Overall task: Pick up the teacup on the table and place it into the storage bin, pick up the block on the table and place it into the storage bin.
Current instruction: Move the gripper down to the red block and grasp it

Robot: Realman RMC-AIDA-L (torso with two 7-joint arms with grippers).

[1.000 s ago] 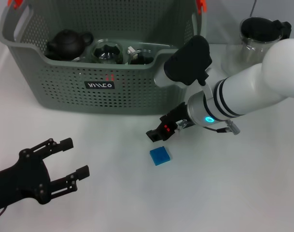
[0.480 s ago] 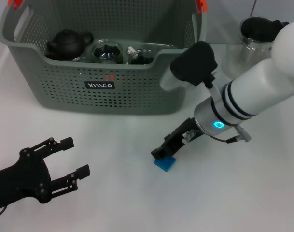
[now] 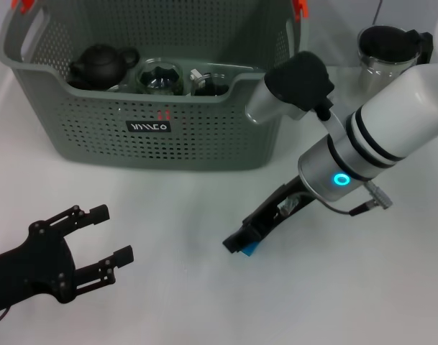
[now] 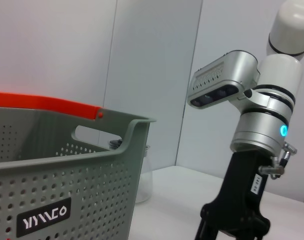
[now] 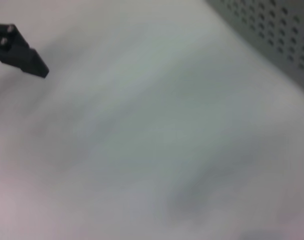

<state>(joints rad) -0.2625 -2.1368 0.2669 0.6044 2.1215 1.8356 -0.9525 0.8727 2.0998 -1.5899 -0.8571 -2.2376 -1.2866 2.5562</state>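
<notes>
- Two grippers are visible in the head view. The left gripper (image 3: 96, 241) hangs at the lower left of the frame with its black fingers spread wide and nothing between them. It is well apart from the work, so I judge it is parked to leave the space free.
- The storage bin (image 3: 82, 154) fills the upper left and upper middle of the frame. It holds a dark teapot (image 3: 100, 63) and some glass pieces, but I cannot tell which one, if any, is the teacup. It stands near the block, probably to keep the carry short.
- The block (image 3: 250, 249) is blue and lies on the white table (image 3: 168, 302) at the lower middle, in front of the bin. Only a small edge of it shows.
- The right gripper (image 3: 242, 240) is down on the block and covers most of it. I cannot tell if its fingers are closed on the block or only around it. I judge it is at the grasping step.
- A glass pitcher (image 3: 384, 57) with a black lid stands at the upper right, out of the way.
</notes>
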